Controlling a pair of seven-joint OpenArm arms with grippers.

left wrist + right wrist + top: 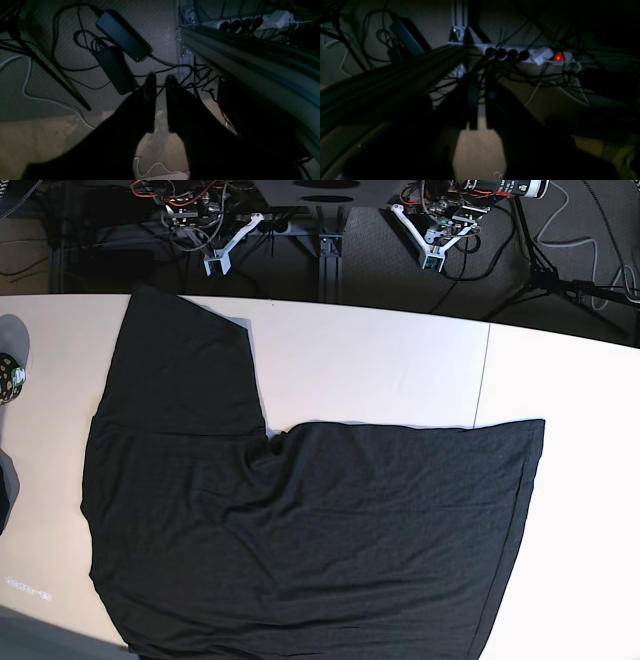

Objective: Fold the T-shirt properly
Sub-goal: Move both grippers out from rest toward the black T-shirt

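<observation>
The black T-shirt (300, 530) lies spread over the white table (380, 360) in the base view, filling most of its near half. One part of the shirt (180, 360) reaches up to the far left edge. Both grippers hang beyond the table's far edge, away from the cloth. My left gripper (160, 76) (432, 235) points at the floor, its dark fingers close together with only a slit between them and nothing held. My right gripper (481, 80) (228, 242) stands the same way, holding nothing. The T-shirt does not show in either wrist view.
Under the table lie two black power bricks (123, 36), tangled cables and a white power strip (240, 23) with a red lit switch (557, 57). An aluminium frame rail (250, 62) runs beside the left gripper. A small round object (8, 375) sits at the table's left edge.
</observation>
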